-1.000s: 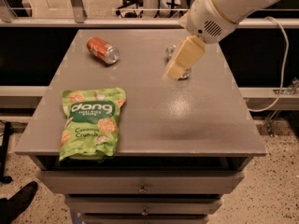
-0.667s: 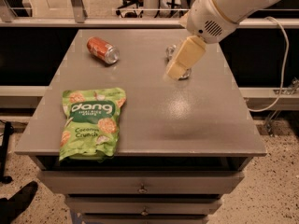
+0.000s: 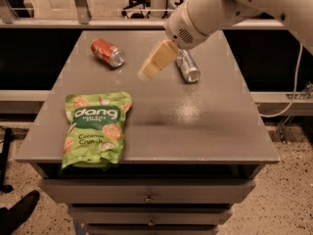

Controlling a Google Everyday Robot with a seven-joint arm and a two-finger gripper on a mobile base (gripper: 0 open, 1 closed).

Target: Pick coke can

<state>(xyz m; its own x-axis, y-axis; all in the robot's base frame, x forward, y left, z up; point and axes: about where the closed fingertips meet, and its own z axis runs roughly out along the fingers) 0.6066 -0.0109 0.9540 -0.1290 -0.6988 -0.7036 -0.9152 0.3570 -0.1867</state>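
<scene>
The coke can (image 3: pixel 107 52) is red-orange with silver ends and lies on its side at the back left of the grey table (image 3: pixel 195 126). My gripper (image 3: pixel 146 73) hangs from the white arm over the middle back of the table, a short way right of the coke can and apart from it. Its cream-coloured fingers (image 3: pixel 157 60) point down and to the left, with nothing between them.
An all-silver can (image 3: pixel 188 67) lies on its side just right of the gripper, partly behind it. A green Dang snack bag (image 3: pixel 96 129) lies flat at the front left. Drawers (image 3: pixel 146 198) sit under the table's front edge. A cable (image 3: pixel 293 102) hangs at the right.
The arm and gripper have swung left, from in front of the silver can toward the coke can. The silver can now shows more fully. The cans and bag have not moved.
</scene>
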